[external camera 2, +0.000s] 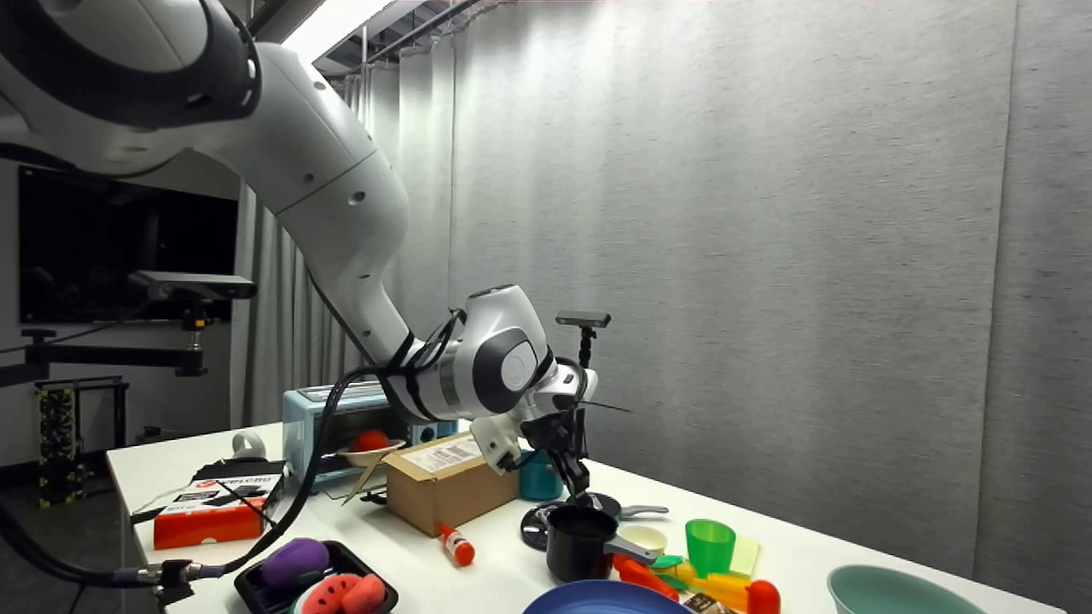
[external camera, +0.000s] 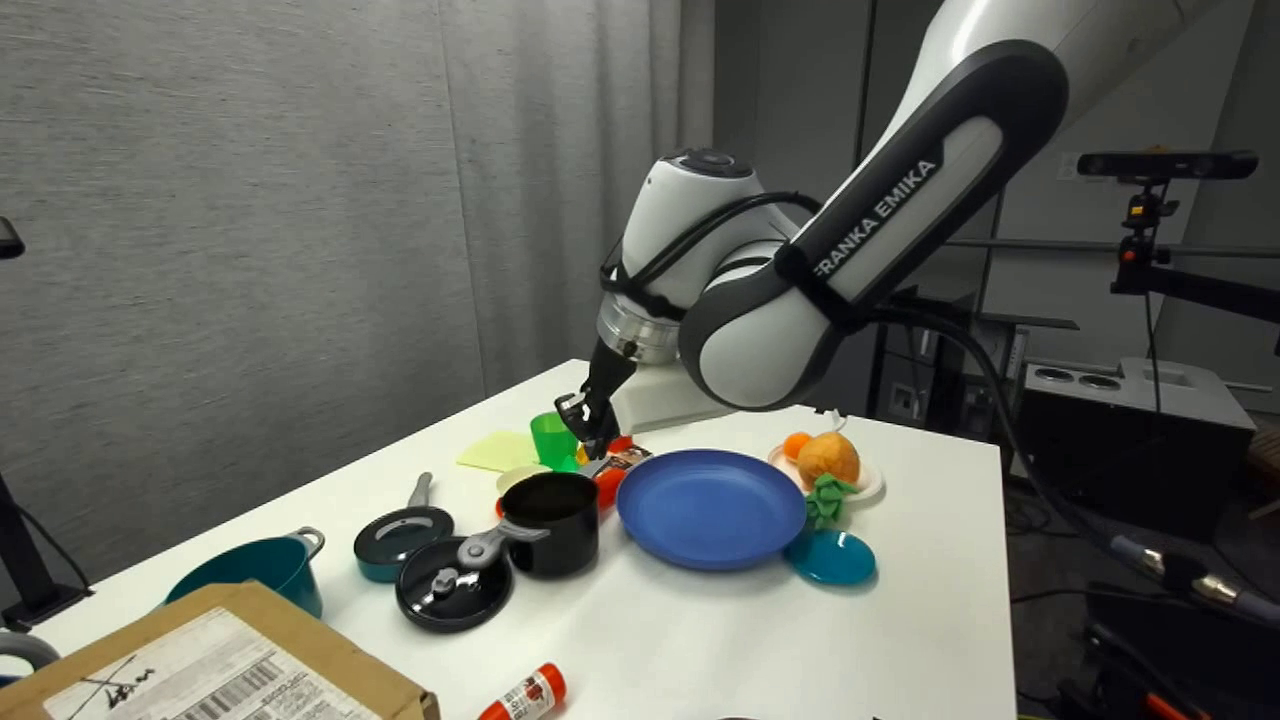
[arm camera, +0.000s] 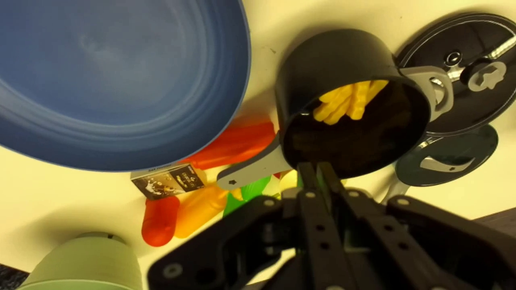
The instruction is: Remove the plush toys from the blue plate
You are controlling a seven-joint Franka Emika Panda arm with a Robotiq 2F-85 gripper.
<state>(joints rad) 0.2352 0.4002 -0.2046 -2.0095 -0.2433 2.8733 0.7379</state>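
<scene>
I have the pincer (arm camera: 316,170) all but clenched, tips overlapping the pot (arm camera: 334,60) in my wrist view. Near the pot lies the blue plate (external camera: 711,508); off it, the orange toy (external camera: 828,457) sits on a pale dish (external camera: 872,485), the purple toy (external camera 2: 294,561) and red toys (external camera 2: 364,594) in a black tray (external camera 2: 348,558).

White table (external camera: 720,640) bearing blue plate (external camera: 711,508), black pot (external camera: 566,542), perhaps a toaster oven (external camera 2: 305,426)
</scene>
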